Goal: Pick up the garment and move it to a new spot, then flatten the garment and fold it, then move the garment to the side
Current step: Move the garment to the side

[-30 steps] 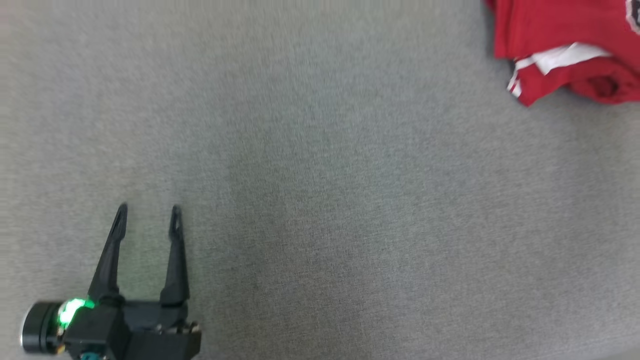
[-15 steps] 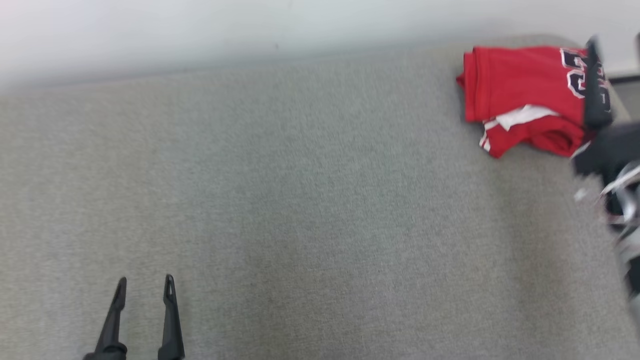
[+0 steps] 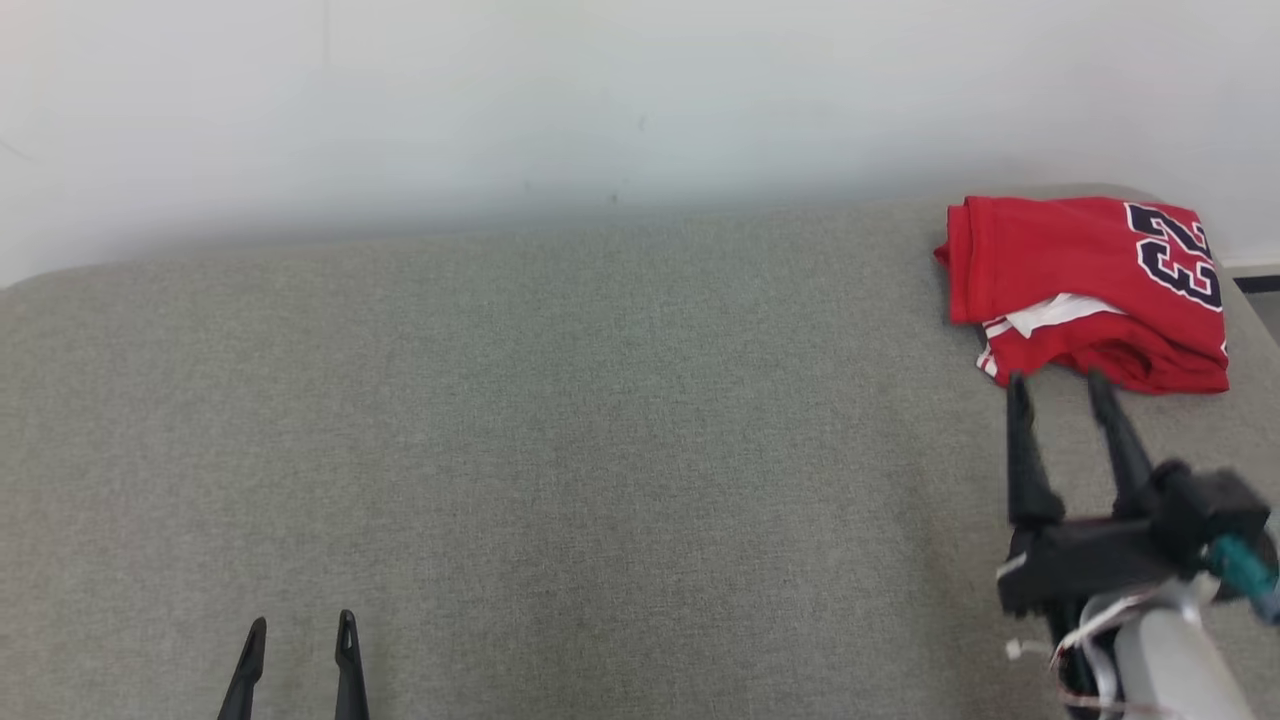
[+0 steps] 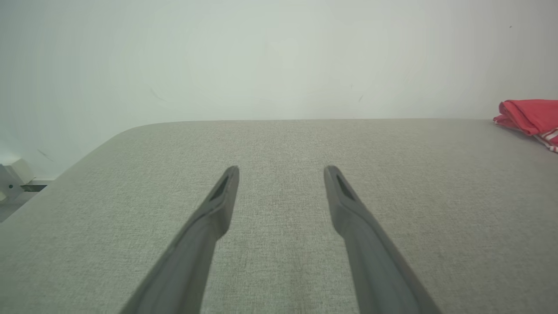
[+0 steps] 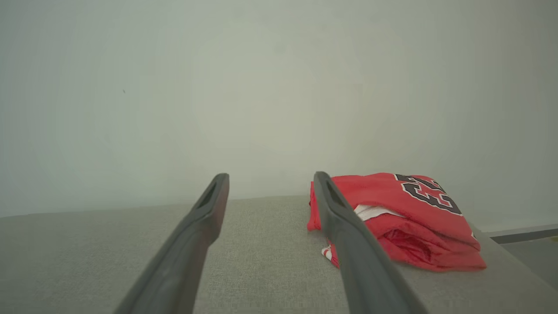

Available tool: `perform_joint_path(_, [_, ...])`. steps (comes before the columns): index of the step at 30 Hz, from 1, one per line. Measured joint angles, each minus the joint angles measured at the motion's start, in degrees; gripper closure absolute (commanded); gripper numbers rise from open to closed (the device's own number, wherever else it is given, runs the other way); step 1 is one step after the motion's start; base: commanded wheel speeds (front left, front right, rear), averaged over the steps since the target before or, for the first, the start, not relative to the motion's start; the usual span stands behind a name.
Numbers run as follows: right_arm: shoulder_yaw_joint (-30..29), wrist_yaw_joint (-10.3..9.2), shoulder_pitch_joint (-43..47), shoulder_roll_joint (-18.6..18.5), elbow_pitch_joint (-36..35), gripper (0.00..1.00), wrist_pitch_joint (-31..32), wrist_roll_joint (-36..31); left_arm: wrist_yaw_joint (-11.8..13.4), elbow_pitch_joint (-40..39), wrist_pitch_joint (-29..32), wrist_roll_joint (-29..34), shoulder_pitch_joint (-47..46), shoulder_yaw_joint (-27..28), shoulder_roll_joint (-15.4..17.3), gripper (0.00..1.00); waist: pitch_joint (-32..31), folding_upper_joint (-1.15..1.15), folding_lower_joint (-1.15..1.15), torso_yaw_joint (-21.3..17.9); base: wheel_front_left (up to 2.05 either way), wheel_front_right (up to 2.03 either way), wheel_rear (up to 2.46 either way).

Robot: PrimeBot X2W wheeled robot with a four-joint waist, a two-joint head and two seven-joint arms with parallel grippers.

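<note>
The garment point(image 3: 1085, 285) is a red jersey with dark numbers, lying folded at the far right corner of the grey padded surface point(image 3: 600, 450). My right gripper point(image 3: 1060, 380) hovers just in front of it, open and empty, fingertips short of the cloth. In the right wrist view the garment point(image 5: 409, 218) lies ahead and to the right of the open right gripper point(image 5: 268, 179). My left gripper point(image 3: 300, 628) stands open at the lower left, far from the jersey. The left wrist view has the left gripper point(image 4: 281, 170) over bare fabric, with the garment point(image 4: 529, 117) at the far right edge.
A pale wall point(image 3: 600, 100) runs right behind the surface. The surface's right edge drops off beside the jersey, with a dark skirting strip point(image 3: 1255, 283) and floor beyond. A small white fitting point(image 4: 11, 179) sits off the left corner.
The head camera has tilted up, bringing the wall and the whole jersey into view. My right arm has drawn back from over the jersey to just in front of it.
</note>
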Motion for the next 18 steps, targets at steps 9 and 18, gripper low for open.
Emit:
perform_joint_path(9, [-1.22,0.00,14.24,6.19,-4.43,0.00,0.00,-2.22,0.98,3.08,0.00,-0.99,0.20,-1.04,-0.03,0.00,-2.85,0.00,0.00,1.46,0.00,0.00,0.00])
perform_joint_path(18, [-0.47,0.00,20.51,9.21,-8.17,0.00,0.00,-2.61,0.88,4.19,0.00,-1.32,0.92,-1.32,-0.03,0.00,-3.87,0.01,0.01,2.55,0.00,0.00,0.00])
